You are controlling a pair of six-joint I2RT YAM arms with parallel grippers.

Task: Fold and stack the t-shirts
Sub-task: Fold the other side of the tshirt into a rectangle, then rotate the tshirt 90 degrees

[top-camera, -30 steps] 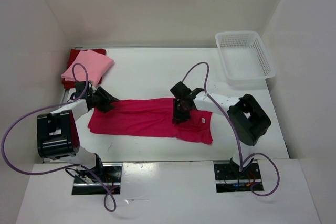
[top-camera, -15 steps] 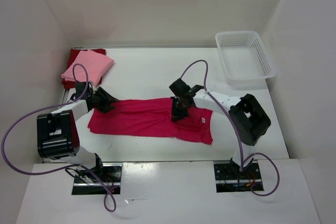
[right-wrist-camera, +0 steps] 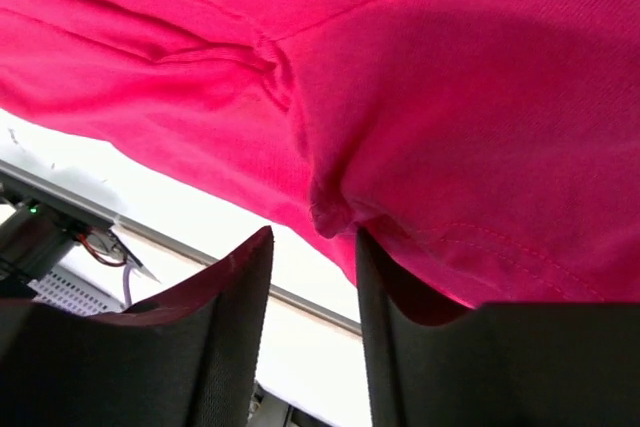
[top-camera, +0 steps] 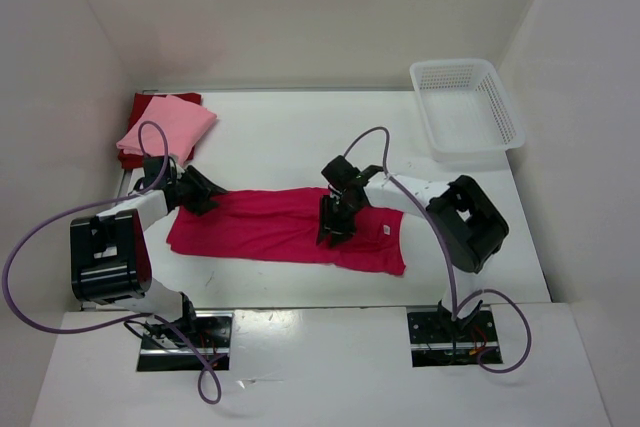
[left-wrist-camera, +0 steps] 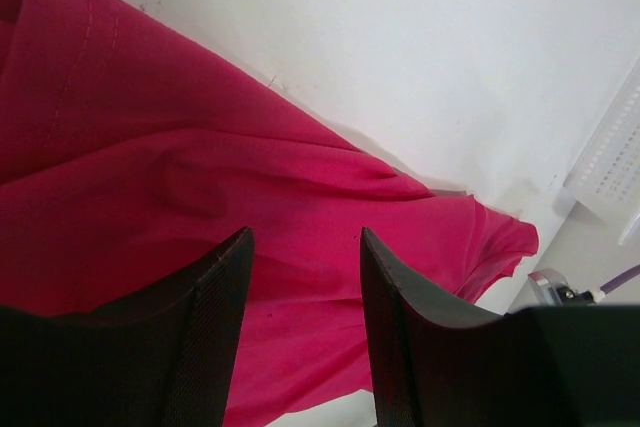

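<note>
The crimson shirt (top-camera: 260, 227) lay flat across the middle of the worktop (top-camera: 300, 137), stretched long from left to right. Its right end was wider and reached nearer the arms' bases. A small white label (top-camera: 386, 231) showed near that end.

The left arm (top-camera: 150, 205) reached to the shirt's far left corner. In the left wrist view its jaws stood apart over the cloth. The two dark fingers (left-wrist-camera: 205, 337) framed a strip of crimson shirt (left-wrist-camera: 150, 147) with nothing pinched between them.

The right arm (top-camera: 410, 197) reached in from the right, and its jaws were low over the shirt just right of the middle, near the front hem. In the right wrist view they were parted too. The fingers (right-wrist-camera: 215, 337) stood either side of a gap, and a small pucker in the hem of the shirt (right-wrist-camera: 450, 97) sat just at the tips. The cloth was not clamped.

In the far left corner the pink shirt (top-camera: 168, 125) lay folded on top of the dark red shirt (top-camera: 131, 159), whose edges showed around it. Both were well apart from the crimson one.

A white basket (top-camera: 466, 66) stood at the far right of the worktop.
</note>
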